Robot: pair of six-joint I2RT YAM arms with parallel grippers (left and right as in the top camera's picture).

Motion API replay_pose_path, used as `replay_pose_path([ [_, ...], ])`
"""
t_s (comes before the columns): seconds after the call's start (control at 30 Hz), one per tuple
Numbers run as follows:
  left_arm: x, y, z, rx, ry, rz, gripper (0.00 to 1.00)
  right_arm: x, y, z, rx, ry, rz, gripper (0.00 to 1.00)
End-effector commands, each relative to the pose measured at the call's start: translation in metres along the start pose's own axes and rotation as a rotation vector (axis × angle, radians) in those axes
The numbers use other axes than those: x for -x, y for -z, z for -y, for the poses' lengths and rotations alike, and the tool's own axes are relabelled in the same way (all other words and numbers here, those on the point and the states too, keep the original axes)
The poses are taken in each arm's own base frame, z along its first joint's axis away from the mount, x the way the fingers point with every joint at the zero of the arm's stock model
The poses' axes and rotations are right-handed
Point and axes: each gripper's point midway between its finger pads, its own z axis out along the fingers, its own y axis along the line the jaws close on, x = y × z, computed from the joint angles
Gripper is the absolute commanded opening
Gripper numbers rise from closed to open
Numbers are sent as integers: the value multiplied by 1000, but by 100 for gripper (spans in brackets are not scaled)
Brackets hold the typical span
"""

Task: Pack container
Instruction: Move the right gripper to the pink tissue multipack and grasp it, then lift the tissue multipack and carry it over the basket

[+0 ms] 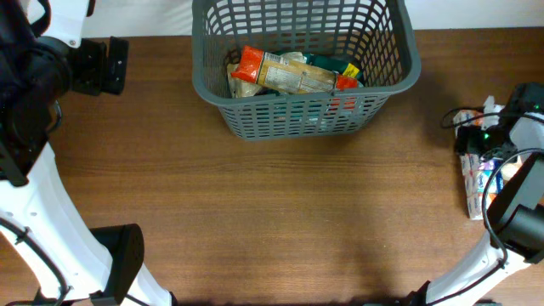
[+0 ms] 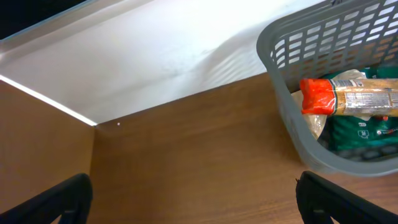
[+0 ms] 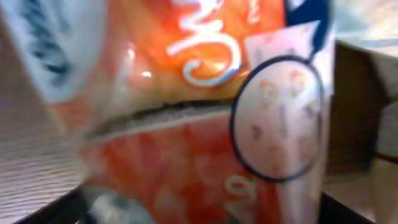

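Overhead: container (image 1: 280, 119) (part-filled) at far edge.

The left arm (image 1: 42, 204) rises from the near left edge and folds back. Its left hand (image 1: 119, 65) points down at the table, with the two fingers (image 2: 53, 199) spread wide apart. The right arm (image 1: 518, 223) climbs from the near right corner and seems to tip its right hand (image 1: 491, 140) downward at the far right, but the wrist view is too blurred and crowded to show how its fingers stand.
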Motion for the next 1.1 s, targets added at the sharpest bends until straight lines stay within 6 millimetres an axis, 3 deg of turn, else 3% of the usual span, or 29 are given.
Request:
replay_pose_path([
  [0.0, 0, 1, -3, 12, 12, 0, 99, -9, -10, -4, 2, 4, -23, 58],
  [0.03, 0, 1, -3, 12, 12, 0, 99, -9, -11, -5, 7, 4, -23, 30],
  [0.07, 0, 1, -3, 12, 12, 1, 99, -8, -10, -6, 12, -25, -19, 13],
  [0.13, 0, 1, -3, 12, 12, 1, 99, -4, -3, -5, 11, -66, -11, 8],
  [0.23, 0, 1, -3, 12, 12, 1, 99, 31, 40, -13, 87, -70, 95, 4],
  [0.33, 0, 1, -3, 12, 12, 1, 99, 77, 113, -23, 172, -49, 255, 4],
  [0.37, 0, 1, -3, 12, 12, 0, 99, 83, 127, -24, 182, -52, 279, 3],
  [0.4, 0, 1, -3, 12, 12, 1, 99, 102, 175, -23, 193, -87, 360, 4],
  [0.47, 0, 1, -3, 12, 12, 0, 99, 119, 238, -26, 187, -91, 462, 4],
  [0.53, 0, 1, -3, 12, 12, 1, 99, 128, 300, -44, 182, -39, 564, 4],
  [0.57, 0, 1, -3, 12, 12, 0, 99, 129, 319, -52, 183, -18, 598, 4],
  [0.6, 0, 1, -3, 12, 12, 1, 99, 132, 353, -73, 192, 40, 662, 4],
  [0.63, 0, 1, -3, 12, 12, 1, 99, 131, 371, -88, 196, 97, 698, 4],
  [0.67, 0, 1, -3, 12, 12, 1, 99, 129, 398, -120, 199, 226, 757, 4],
  [0.73, 0, 1, -3, 12, 12, 0, 99, 116, 435, -185, 212, 502, 852, 4],
  [0.8, 0, 1, -3, 12, 12, 1, 99, 102, 452, -236, 219, 739, 911, 4],
  [0.83, 0, 1, -3, 12, 12, 1, 99, 98, 455, -249, 220, 801, 925, 4],
  [0.87, 0, 1, -3, 12, 12, 0, 99, 87, 460, -281, 220, 951, 955, 4],
  [0.93, 0, 1, -3, 12, 12, 0, 99, 71, 460, -327, 231, 1153, 985, 4],
  [1.07, 0, 1, -3, 12, 12, 0, 99, 59, 445, -383, 247, 1381, 1007, 4],
])
